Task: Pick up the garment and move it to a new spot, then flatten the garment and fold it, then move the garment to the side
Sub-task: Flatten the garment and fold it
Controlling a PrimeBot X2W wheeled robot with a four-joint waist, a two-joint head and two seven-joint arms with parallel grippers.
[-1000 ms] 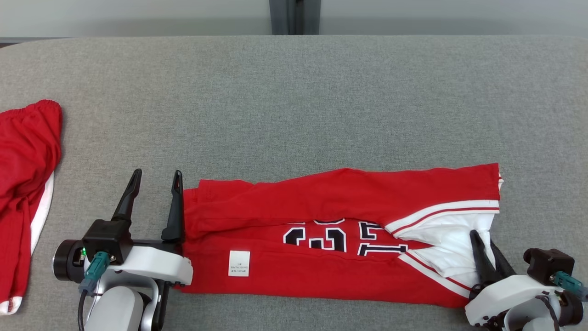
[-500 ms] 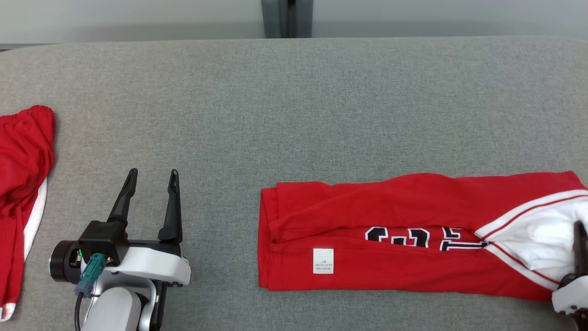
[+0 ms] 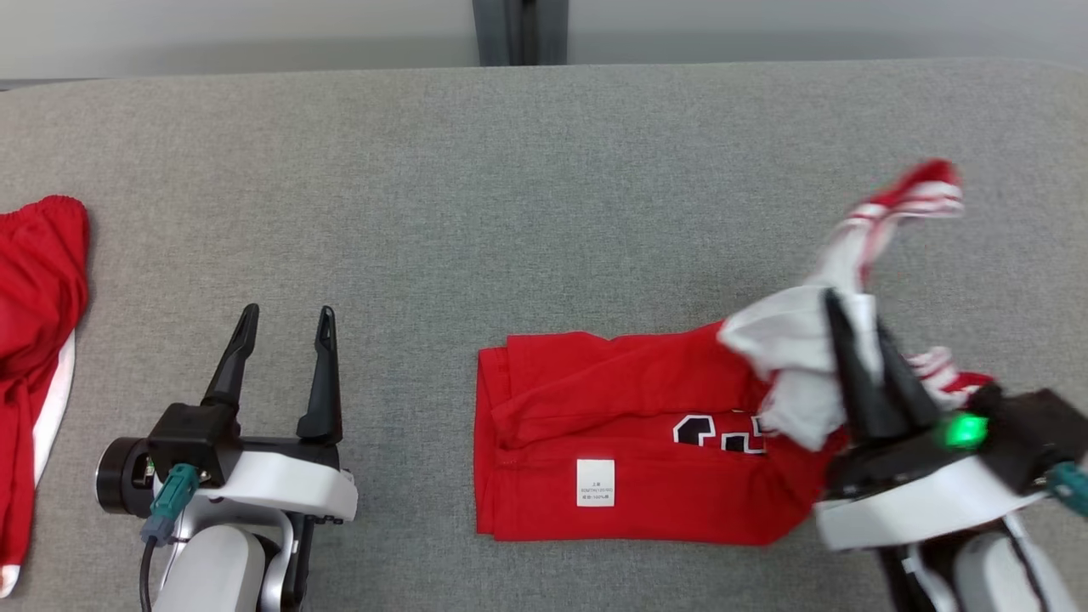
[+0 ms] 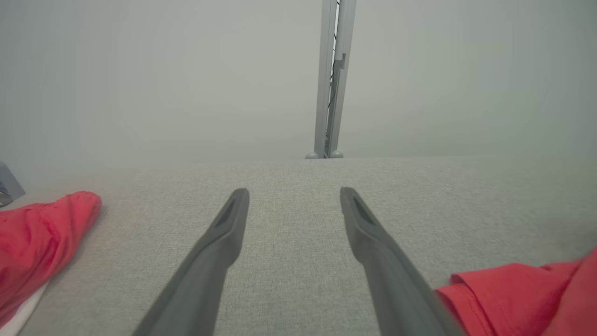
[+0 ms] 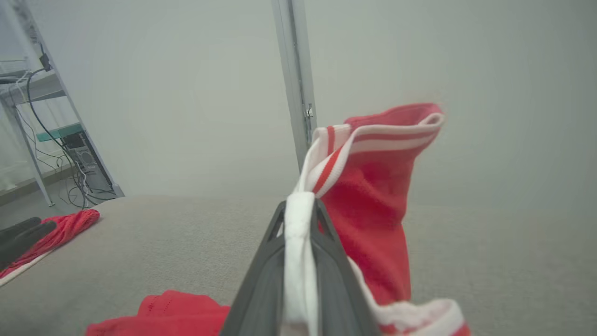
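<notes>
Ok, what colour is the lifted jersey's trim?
White trim with a red stripe; right wrist view.

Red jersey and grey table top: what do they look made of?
Red jersey with white trim: soft knit, likely polyester; matte, fine mesh holes in the right wrist view, hanging limp from the right end effector. Grey table cover: woven fabric, matte, with a flecked weave.

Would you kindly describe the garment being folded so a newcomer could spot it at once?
On the grey table, look right of centre near the front edge. The red jersey lies there, one end held up in the right end effector. Unlike the red garment at far left, it shows black numerals and a white label.
</notes>
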